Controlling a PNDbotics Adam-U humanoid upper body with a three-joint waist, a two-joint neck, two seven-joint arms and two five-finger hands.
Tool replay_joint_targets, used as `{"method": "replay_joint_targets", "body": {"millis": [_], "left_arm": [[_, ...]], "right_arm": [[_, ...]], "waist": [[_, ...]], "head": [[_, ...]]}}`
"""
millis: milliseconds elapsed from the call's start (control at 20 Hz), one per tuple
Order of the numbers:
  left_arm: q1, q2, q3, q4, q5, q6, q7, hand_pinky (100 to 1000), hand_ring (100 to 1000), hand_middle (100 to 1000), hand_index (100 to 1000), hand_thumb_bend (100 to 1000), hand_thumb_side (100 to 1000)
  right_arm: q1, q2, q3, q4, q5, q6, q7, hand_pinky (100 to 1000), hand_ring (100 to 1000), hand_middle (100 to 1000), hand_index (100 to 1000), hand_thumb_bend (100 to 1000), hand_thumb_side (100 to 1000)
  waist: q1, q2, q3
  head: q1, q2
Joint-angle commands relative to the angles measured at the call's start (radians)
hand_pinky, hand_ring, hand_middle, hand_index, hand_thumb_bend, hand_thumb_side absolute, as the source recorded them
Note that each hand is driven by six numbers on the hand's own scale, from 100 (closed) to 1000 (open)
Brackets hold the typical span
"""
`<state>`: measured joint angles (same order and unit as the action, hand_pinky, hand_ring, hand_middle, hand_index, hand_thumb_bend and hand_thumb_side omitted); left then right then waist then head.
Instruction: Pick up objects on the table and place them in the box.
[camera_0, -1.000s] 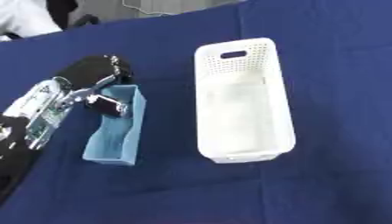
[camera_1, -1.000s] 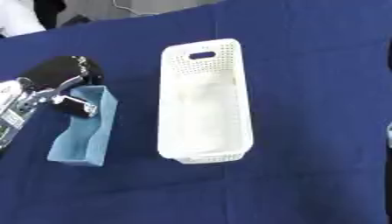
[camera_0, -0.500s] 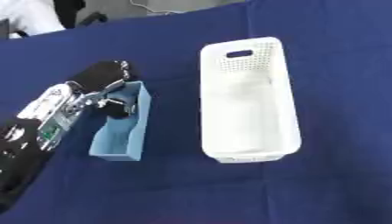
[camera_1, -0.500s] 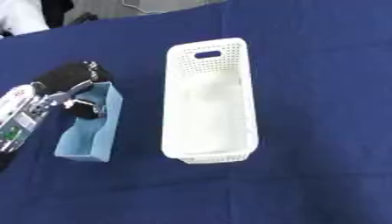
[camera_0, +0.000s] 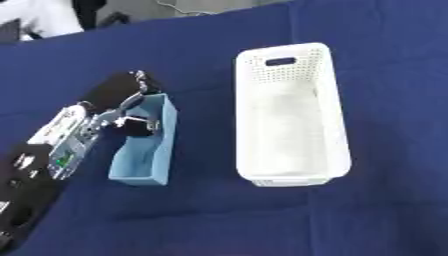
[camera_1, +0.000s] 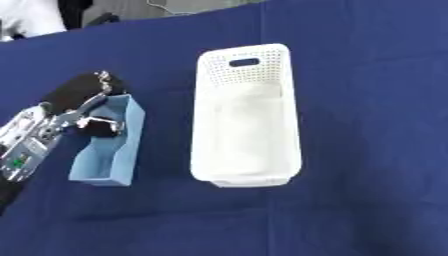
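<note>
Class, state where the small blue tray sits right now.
The blue tray sits left of the white basket on the blue cloth, with the left hand curled over its far end.

No readable text, labels or numbers anywhere. White basket (camera_0: 293, 115): plain perforated plastic, no markings. Blue bin (camera_0: 149, 145): unmarked. Left hand (camera_0: 122, 102) and its forearm show small green and white patches, too blurred to read. Blue surface (camera_0: 394, 210): blank.

On the desk (camera_0: 385, 60), the small tray (camera_0: 144, 150) lies left of the basket (camera_0: 289, 115), apart; the left hand (camera_0: 118, 107) reaches into the tray.
</note>
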<state>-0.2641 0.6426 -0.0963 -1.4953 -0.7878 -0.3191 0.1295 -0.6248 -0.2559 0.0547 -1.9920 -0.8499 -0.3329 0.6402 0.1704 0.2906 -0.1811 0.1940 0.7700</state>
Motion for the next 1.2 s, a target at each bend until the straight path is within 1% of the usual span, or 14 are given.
{"method": "replay_joint_targets", "body": {"millis": [50, 100, 200, 350, 400, 450, 500, 600, 650, 750, 900, 1050, 1200], "left_arm": [[0.008, -0.004, 0.039, -0.032, 0.067, -0.011, 0.123, 100, 100, 100, 325, 100, 468], [0.012, -0.014, 0.051, -0.043, 0.106, -0.022, 0.165, 100, 100, 100, 323, 100, 307], [0.020, -0.030, 0.074, -0.064, 0.180, -0.048, 0.222, 100, 100, 100, 317, 100, 309], [0.034, -0.054, 0.115, -0.098, 0.299, -0.089, 0.268, 100, 100, 100, 311, 100, 320], [0.038, -0.079, 0.133, -0.112, 0.365, -0.100, 0.290, 100, 100, 100, 307, 100, 335], [0.042, -0.089, 0.143, -0.122, 0.422, -0.110, 0.298, 100, 100, 100, 306, 100, 340], [0.046, -0.116, 0.157, -0.135, 0.503, -0.118, 0.313, 100, 100, 100, 305, 100, 344], [0.051, -0.155, 0.177, -0.160, 0.655, -0.122, 0.311, 100, 100, 100, 305, 100, 346], [0.052, -0.166, 0.186, -0.170, 0.714, -0.120, 0.298, 100, 100, 100, 306, 100, 346], [0.051, -0.188, 0.203, -0.187, 0.799, -0.114, 0.267, 100, 100, 100, 308, 100, 345], [0.040, -0.195, 0.219, -0.210, 0.857, -0.109, 0.231, 100, 100, 100, 312, 100, 345], [0.018, -0.183, 0.227, -0.231, 0.873, -0.107, 0.220, 100, 100, 100, 316, 100, 347], [-0.018, -0.175, 0.221, -0.246, 0.884, -0.098, 0.212, 100, 100, 100, 319, 100, 349]], "right_arm": [[-0.009, -0.006, -0.002, -0.008, 0.015, -0.004, -0.013, 359, 470, 464, 634, 100, 571], [-0.009, -0.007, -0.002, -0.008, 0.016, -0.005, -0.015, 357, 470, 463, 634, 100, 573], [-0.007, -0.008, -0.001, -0.008, 0.017, -0.008, -0.016, 350, 467, 460, 634, 100, 576], [-0.005, -0.010, -0.002, -0.008, 0.018, -0.013, -0.019, 345, 464, 459, 633, 100, 578], [-0.004, -0.010, -0.002, -0.008, 0.018, -0.014, -0.020, 342, 463, 458, 633, 100, 579], [-0.003, -0.010, -0.002, -0.008, 0.019, -0.014, -0.020, 341, 463, 458, 633, 100, 579], [-0.002, -0.009, -0.003, -0.008, 0.019, -0.016, -0.021, 339, 462, 458, 633, 100, 579], [-0.001, -0.008, -0.003, -0.008, 0.020, -0.019, -0.022, 337, 461, 458, 633, 100, 578], [-0.001, -0.008, -0.004, -0.008, 0.019, -0.021, -0.022, 335, 461, 458, 633, 100, 578], [0.000, -0.006, -0.004, -0.008, 0.018, -0.026, -0.023, 333, 460, 458, 633, 100, 578], [0.002, -0.004, -0.005, -0.008, 0.017, -0.033, -0.024, 330, 459, 458, 633, 100, 578], [0.004, -0.001, -0.005, -0.008, 0.015, -0.037, -0.025, 328, 459, 458, 633, 100, 578], [0.007, 0.003, -0.005, -0.008, 0.016, -0.036, -0.028, 326, 458, 458, 633, 100, 578]], "waist": [[-0.008, -0.014, 0.007], [-0.009, -0.014, 0.010], [-0.014, -0.015, 0.017], [-0.020, -0.018, 0.026], [-0.024, -0.019, 0.030], [-0.025, -0.019, 0.033], [-0.030, -0.021, 0.038], [-0.039, -0.022, 0.046], [-0.042, -0.023, 0.049], [-0.051, -0.025, 0.056], [-0.064, -0.030, 0.062], [-0.072, -0.035, 0.062], [-0.076, -0.041, 0.062]], "head": [[0.005, 0.000], [0.004, 0.000], [0.003, 0.000], [0.003, 0.000], [0.003, 0.000], [0.003, 0.000], [0.003, 0.000], [0.003, 0.000], [0.003, 0.000], [0.004, 0.000], [0.008, 0.000], [0.013, 0.000], [0.017, 0.000]]}}
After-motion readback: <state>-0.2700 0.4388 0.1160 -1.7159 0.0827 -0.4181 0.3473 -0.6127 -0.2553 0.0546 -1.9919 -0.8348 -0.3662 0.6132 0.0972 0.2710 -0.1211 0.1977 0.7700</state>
